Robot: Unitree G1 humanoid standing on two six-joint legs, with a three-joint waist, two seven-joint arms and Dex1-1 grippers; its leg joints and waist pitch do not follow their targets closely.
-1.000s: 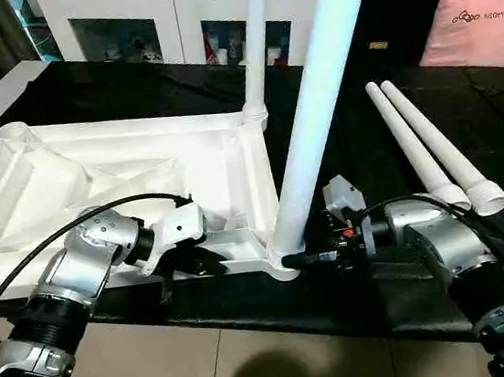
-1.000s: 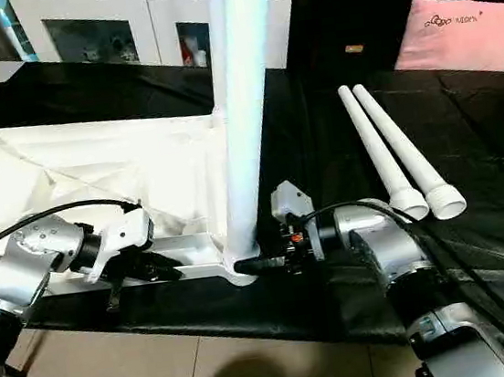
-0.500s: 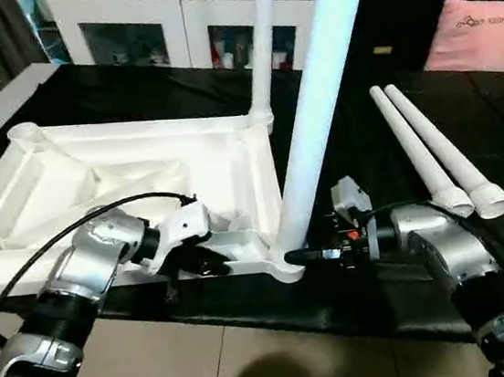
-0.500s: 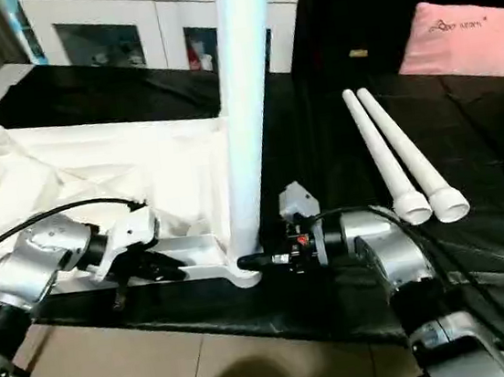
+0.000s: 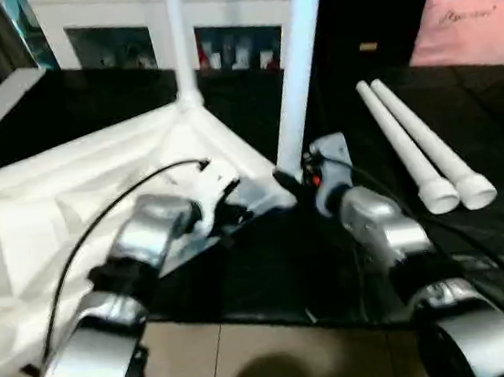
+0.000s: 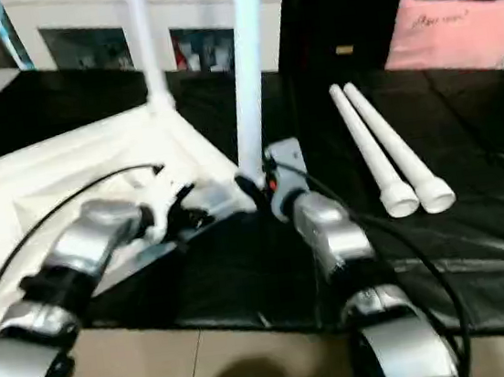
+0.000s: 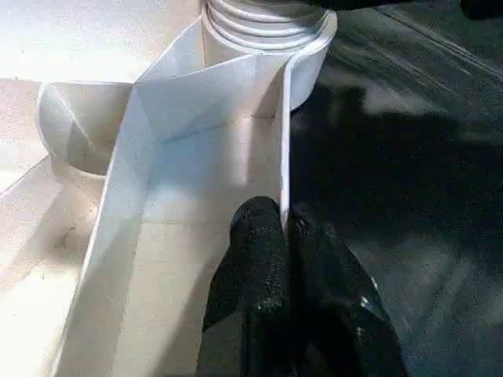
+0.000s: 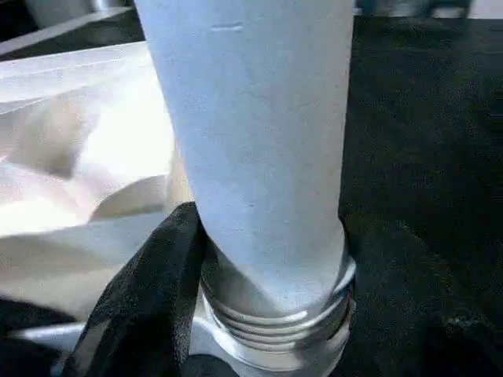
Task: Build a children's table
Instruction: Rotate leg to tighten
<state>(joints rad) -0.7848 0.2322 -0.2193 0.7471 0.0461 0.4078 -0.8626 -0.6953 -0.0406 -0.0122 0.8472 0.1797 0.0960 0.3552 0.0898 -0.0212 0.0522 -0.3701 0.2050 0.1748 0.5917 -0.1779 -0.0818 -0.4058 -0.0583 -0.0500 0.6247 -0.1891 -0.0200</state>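
A black-covered table [image 5: 272,278] carries the work, its near edge running above a tan tiled floor [image 5: 255,363]. The white tabletop [image 5: 44,214] lies upside down across the table's left part, ribbed underside up, one corner pointing toward the middle. Two loose white legs [image 5: 412,146] lie side by side, touching, on the right part of the black surface, their wide ends toward the near edge. A pink cushion [image 5: 471,28] rests at the far right corner. A small tan tag [image 5: 368,46] sits near the far edge.
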